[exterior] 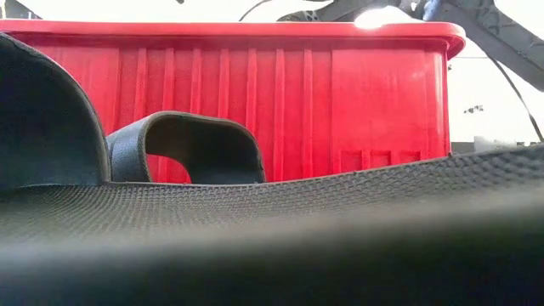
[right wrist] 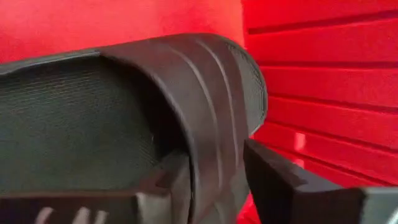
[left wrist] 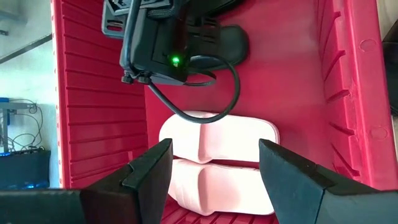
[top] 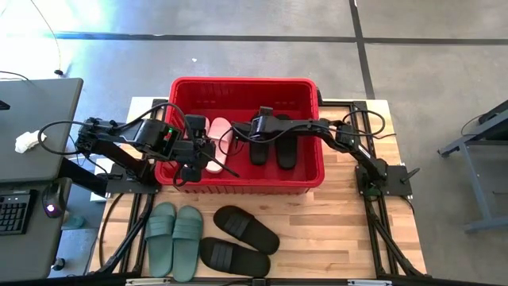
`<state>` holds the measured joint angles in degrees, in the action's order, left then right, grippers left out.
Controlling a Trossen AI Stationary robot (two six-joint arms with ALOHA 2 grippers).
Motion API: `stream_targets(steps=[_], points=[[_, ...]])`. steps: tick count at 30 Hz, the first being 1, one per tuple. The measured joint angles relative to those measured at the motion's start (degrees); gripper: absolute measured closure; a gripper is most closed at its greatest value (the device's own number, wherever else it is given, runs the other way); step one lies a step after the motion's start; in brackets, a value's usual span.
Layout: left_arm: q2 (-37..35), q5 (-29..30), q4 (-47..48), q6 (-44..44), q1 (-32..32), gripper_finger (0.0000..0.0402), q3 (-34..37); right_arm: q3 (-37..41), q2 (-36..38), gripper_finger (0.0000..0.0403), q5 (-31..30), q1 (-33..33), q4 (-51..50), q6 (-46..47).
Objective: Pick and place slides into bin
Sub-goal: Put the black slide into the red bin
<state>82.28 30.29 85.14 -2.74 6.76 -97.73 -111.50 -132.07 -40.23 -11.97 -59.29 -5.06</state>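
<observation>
Four slides already lie in the bin (top: 181, 87) from above: a pale pink pair (top: 217, 143) and a black pair (top: 274, 149). On the surface (top: 333, 230) in front of the bin wait a sage green pair (top: 175, 238) and another black pair (top: 238, 242). The right end effector (top: 260, 127) reaches over the binned black pair; the left end effector (top: 194, 159) hangs just beside the pink pair.

At table height, black slides fill the foreground against the bin's red wall.

The left wrist camera shows its fingers (left wrist: 149, 168) standing apart, empty, above the pink pair.

The right wrist camera shows the fingers (right wrist: 280, 180) either side of a black slide's strap (right wrist: 205, 93); whether they grip it I cannot tell. To release cleanly, I would spread them fully, then lift straight up clear of the strap.

No brand, label or writing is readable anywhere.
</observation>
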Motion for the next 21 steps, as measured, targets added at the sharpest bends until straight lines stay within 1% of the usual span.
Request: stream_targets(steps=[2,5,13,18,21], points=[[0.0,0.0,0.0,0.0,0.0,0.0181,0.0,0.0,0.0,0.0262,-1.0,-0.2,-0.4,-0.6],[0.0,0.0,0.0,0.0,0.0,0.0181,0.0,0.0,0.0,0.0252,-1.5,0.0,-0.8,-2.2],[0.0,0.0,0.0,0.0,0.0,0.0181,0.0,0.0,0.0,0.0249,0.8,-0.1,0.1,-3.0],[0.0,0.0,-0.2,0.0,0.0,0.0181,0.0,0.0,0.0,0.0249,5.1,-0.3,0.5,-4.0],[0.0,0.0,-0.2,0.0,0.0,0.0181,0.0,0.0,0.0,0.0249,4.7,-0.3,0.3,-4.0]])
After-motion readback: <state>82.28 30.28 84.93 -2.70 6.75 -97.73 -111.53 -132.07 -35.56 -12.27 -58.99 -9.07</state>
